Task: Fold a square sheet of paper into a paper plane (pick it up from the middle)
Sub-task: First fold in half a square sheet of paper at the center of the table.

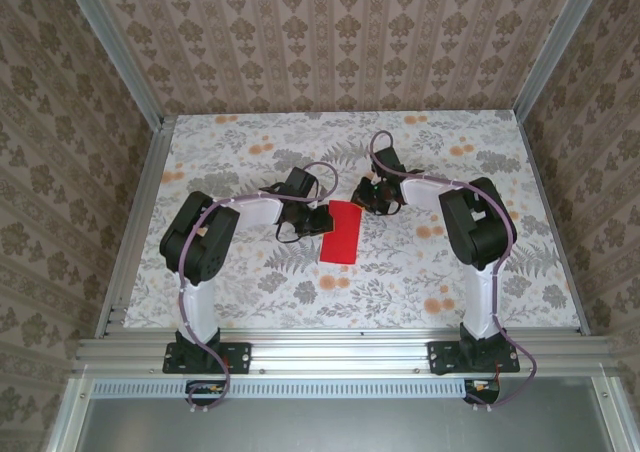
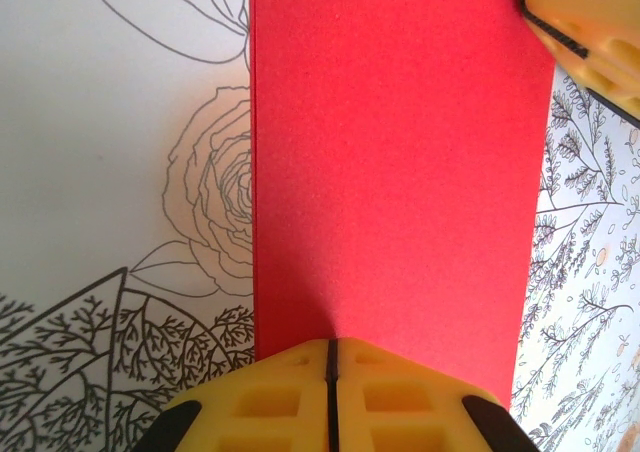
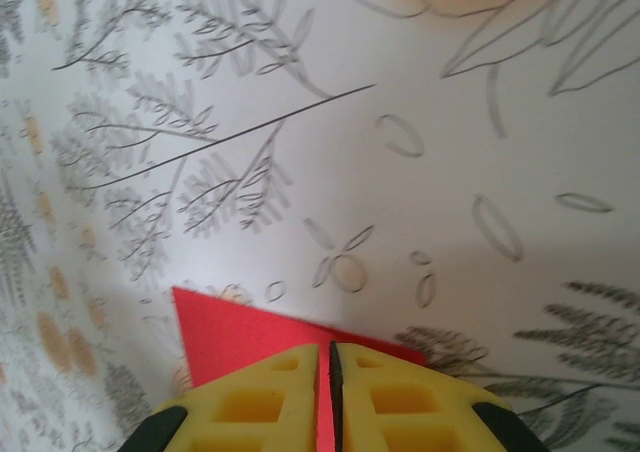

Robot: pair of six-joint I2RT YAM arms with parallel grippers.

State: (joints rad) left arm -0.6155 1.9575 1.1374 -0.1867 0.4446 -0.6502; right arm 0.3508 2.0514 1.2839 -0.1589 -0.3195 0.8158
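Observation:
The red square sheet of paper (image 1: 342,234) lies on the floral table as a long rectangle, not a dart. In the left wrist view the paper (image 2: 400,172) runs flat away from my left gripper (image 2: 330,344), whose yellow jaws are shut, their tips resting on its near edge with no red between them. My left gripper (image 1: 316,216) sits at the sheet's left side. My right gripper (image 1: 364,198) is at its far right corner. The right gripper (image 3: 326,350) is part open at the paper (image 3: 230,332), with a thin red strip between its jaws and a red corner poking out left.
The table (image 1: 450,262) has a floral print cloth, with patterned walls on three sides and a metal rail at the near edge. One yellow finger (image 2: 590,22) of the right gripper reaches into the top right of the left wrist view.

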